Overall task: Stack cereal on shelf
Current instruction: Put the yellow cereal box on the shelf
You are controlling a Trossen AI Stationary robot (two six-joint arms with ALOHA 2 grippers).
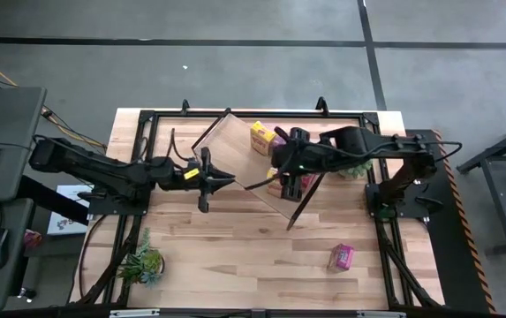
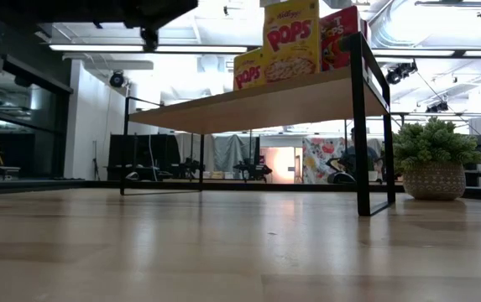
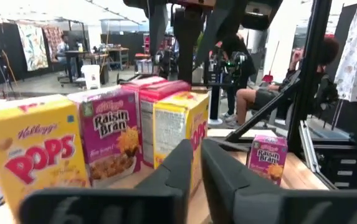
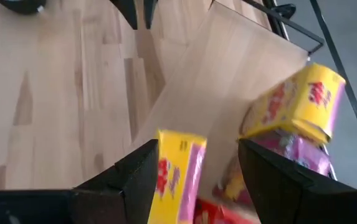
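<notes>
The shelf (image 1: 235, 150) stands slantwise at the table's far middle, on its black legs (image 2: 362, 126). Several cereal boxes stand on its right end: two yellow (image 3: 35, 155) (image 3: 178, 134), a magenta one (image 3: 109, 140) and a red one (image 3: 159, 93). Another magenta box (image 1: 341, 256) lies on the table at the near right. My left gripper (image 1: 226, 177) is shut, by the shelf's left long edge, pointing at the boxes. My right gripper (image 1: 290, 177) is open above the boxes. Its fingers stand on either side of a yellow box (image 4: 178, 180), apart from it.
A potted plant (image 1: 142, 263) stands at the table's near left and another (image 2: 429, 164) at the right beside the shelf. Black rails (image 1: 147, 119) frame the table. Bare tabletop (image 1: 253, 256) lies in front of the shelf. People sit in the room beyond.
</notes>
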